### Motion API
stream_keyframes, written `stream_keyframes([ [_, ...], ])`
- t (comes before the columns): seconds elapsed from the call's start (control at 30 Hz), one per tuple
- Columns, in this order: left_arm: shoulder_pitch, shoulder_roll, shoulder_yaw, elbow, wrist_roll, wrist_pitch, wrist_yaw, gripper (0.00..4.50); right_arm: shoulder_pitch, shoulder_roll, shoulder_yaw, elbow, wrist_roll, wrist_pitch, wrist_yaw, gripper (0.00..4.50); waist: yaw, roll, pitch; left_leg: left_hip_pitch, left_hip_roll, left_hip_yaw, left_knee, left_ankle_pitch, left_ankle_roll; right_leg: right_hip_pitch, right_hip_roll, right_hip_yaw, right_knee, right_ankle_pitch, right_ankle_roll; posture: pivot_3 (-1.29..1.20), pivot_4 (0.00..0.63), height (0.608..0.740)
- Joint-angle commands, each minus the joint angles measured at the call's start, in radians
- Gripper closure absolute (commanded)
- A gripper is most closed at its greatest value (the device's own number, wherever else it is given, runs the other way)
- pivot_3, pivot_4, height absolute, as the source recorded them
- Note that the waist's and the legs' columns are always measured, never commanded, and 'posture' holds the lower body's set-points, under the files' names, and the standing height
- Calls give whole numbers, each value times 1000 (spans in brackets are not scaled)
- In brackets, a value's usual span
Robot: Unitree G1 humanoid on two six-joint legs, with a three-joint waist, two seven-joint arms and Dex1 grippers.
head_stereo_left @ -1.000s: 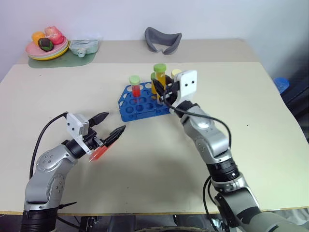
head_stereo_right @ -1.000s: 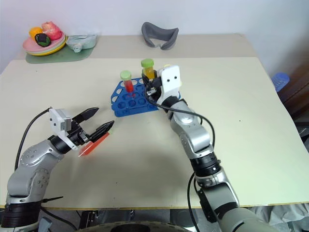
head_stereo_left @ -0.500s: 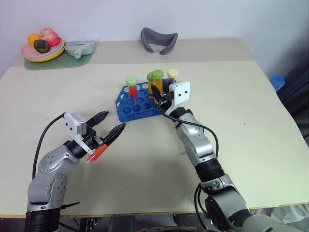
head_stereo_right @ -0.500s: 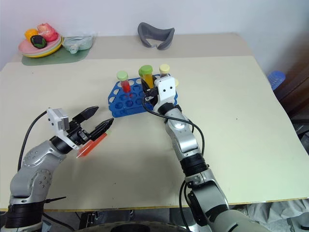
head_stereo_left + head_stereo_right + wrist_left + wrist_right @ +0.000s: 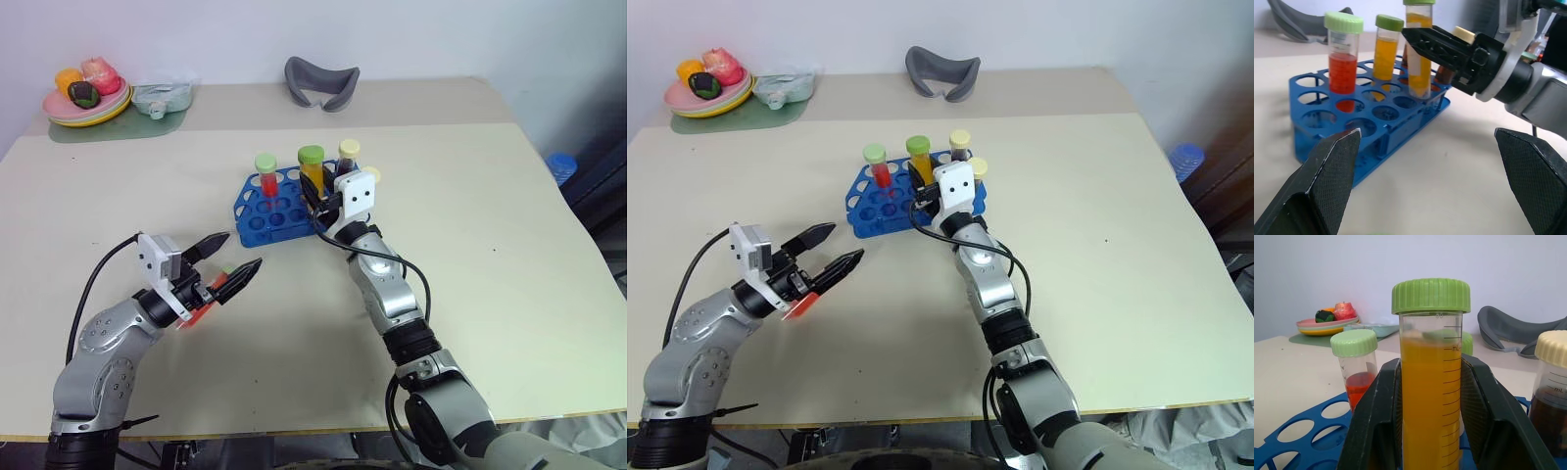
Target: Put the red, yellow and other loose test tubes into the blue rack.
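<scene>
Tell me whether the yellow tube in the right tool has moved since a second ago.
Yes. The yellow tube in the right tool has come down toward the blue rack; its cap, earlier well above the red tube's, is now nearly level with it.

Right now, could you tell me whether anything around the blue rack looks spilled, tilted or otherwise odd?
Yes, a cream-capped dark tube at the right end of the rack leans over. Apart from that one, the red tube and the others in the blue rack stand upright and capped, with no liquid on the table. The right claw is shut on the yellow tube, holding it upright at the rack.
</scene>
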Motion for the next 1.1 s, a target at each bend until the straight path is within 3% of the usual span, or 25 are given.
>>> stream_keyframes([
  [0.03,-7,10,2,-38,-21,0,-9,0,-1,13,-5,-8,1,-19,24,3189,0,0,0,0,0,0,0,0,0,0,0,0,0,0,0,0,150,740],
  [0.13,-8,11,-1,-39,-20,4,-9,0,10,14,-7,-21,8,-18,44,2182,0,0,0,0,0,0,0,0,0,0,0,0,0,0,0,0,150,740],
  [0.27,-10,10,-3,-40,-19,6,-7,0,14,15,-10,-37,-5,-23,40,222,1,0,0,0,0,0,0,0,0,0,0,0,0,0,0,0,150,740],
  [0.3,-10,10,-3,-40,-19,7,-7,0,16,15,-11,-47,-7,-24,39,44,1,0,0,0,0,0,0,0,0,0,0,0,0,0,0,0,150,740],
  [0.57,-4,37,29,-58,1,40,40,0,27,-30,6,-233,-19,9,76,44,2,0,0,0,0,0,0,0,0,0,0,0,0,0,0,0,150,740],
  [0.83,-25,228,134,-137,-72,301,150,0,7,-193,-14,-551,62,180,224,44,4,0,0,0,0,-1,0,0,0,0,0,0,0,0,0,0,150,740],
  [1.0,-129,334,154,-181,-126,567,286,0,85,-455,-29,-743,256,427,496,44,12,-1,0,-1,0,-2,1,0,0,2,-1,-2,-1,0,0,0,150,740],
  [1.1,-269,458,82,-222,-206,883,349,0,203,-648,-16,-840,323,509,667,44,18,-2,1,-1,-1,-4,0,-1,1,3,-1,-4,-4,0,0,0,150,740],
])
